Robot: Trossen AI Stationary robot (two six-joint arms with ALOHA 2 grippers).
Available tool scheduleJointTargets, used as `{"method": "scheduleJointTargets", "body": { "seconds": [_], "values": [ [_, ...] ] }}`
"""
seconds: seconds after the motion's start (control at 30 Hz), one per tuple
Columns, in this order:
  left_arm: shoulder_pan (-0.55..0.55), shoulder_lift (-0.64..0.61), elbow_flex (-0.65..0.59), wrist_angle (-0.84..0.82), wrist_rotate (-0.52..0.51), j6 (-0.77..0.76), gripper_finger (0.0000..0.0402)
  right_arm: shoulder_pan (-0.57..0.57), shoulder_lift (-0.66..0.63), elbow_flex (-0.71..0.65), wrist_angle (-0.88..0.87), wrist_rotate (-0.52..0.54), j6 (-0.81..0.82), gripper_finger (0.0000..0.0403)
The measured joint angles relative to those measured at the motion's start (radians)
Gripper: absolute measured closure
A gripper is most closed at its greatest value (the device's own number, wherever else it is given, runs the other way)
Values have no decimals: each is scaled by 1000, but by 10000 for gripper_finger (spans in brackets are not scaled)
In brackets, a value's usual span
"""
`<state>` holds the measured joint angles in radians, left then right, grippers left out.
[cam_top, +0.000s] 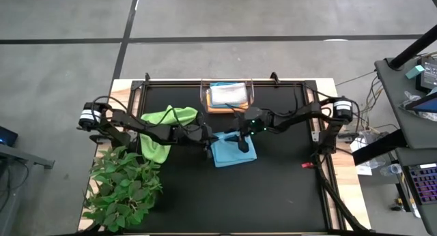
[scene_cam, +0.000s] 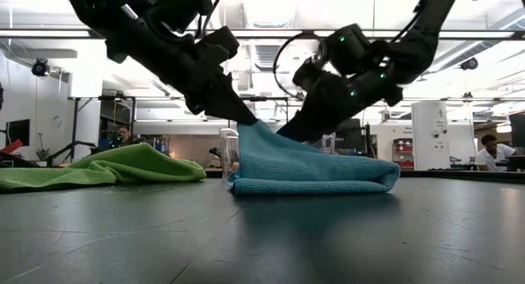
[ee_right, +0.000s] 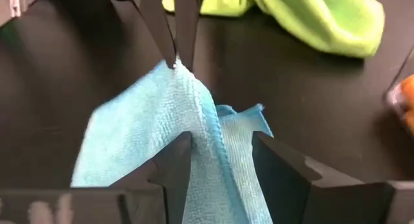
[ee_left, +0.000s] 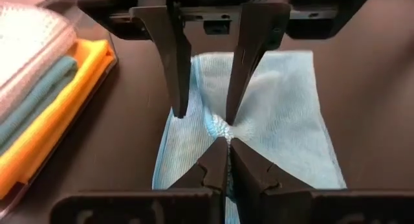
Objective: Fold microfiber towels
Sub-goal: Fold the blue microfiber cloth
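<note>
A light blue towel [cam_top: 231, 154] lies folded on the black table, mid-table; most of it rests flat, and one spot of its top is drawn up into a peak [scene_cam: 256, 128]. My left gripper [ee_left: 228, 146] is shut on that peak. My right gripper [ee_right: 223, 149] comes from the table's right and stands open astride the raised ridge just below the peak. A lime green towel [cam_top: 167, 127] lies crumpled on the table to the left. Grey-white, teal and yellow-orange towels [ee_left: 39, 88] lie stacked in the clear bin [cam_top: 227, 86]. My left gripper pinches the towel's raised peak [ee_left: 220, 128] between its two fingertips, coming slanting down from the table's left. The cloth hangs from it as a tent, its lower part on the table. My right gripper's open fingers straddle the ridge [ee_right: 207, 127]; one finger [ee_right: 178, 162] lies against the cloth.
The clear bin stands at the table's far edge, just behind the two grippers. A leafy plant [cam_top: 123, 185] fills the near left corner. Bare black table [cam_top: 273, 195] stretches toward the near edge and the right.
</note>
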<state>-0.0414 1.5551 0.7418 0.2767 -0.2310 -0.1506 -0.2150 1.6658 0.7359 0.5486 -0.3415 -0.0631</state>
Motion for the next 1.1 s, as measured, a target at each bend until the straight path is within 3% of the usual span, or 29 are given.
{"method": "scheduleJointTargets", "body": {
  "seconds": [0.2,0.37,0.5,0.77,0.9,1.1],
  "values": [
    [-4,0,0,-17,0,-1,401,-47,18,14,-49,-139,-35,261],
    [-4,-14,0,-71,0,-3,402,-79,-17,13,-224,-216,-133,297],
    [-4,-20,0,-86,0,-3,402,-95,-36,13,-346,-208,-214,330],
    [-4,-21,0,-128,-1,-11,402,-146,-88,12,-412,-203,-244,381],
    [-2,-21,-6,-189,-13,-51,402,-162,-115,12,-479,-75,-244,393],
    [2,-20,-10,-180,-16,-53,402,-151,-139,12,-494,-39,-269,394]
  ]
}}
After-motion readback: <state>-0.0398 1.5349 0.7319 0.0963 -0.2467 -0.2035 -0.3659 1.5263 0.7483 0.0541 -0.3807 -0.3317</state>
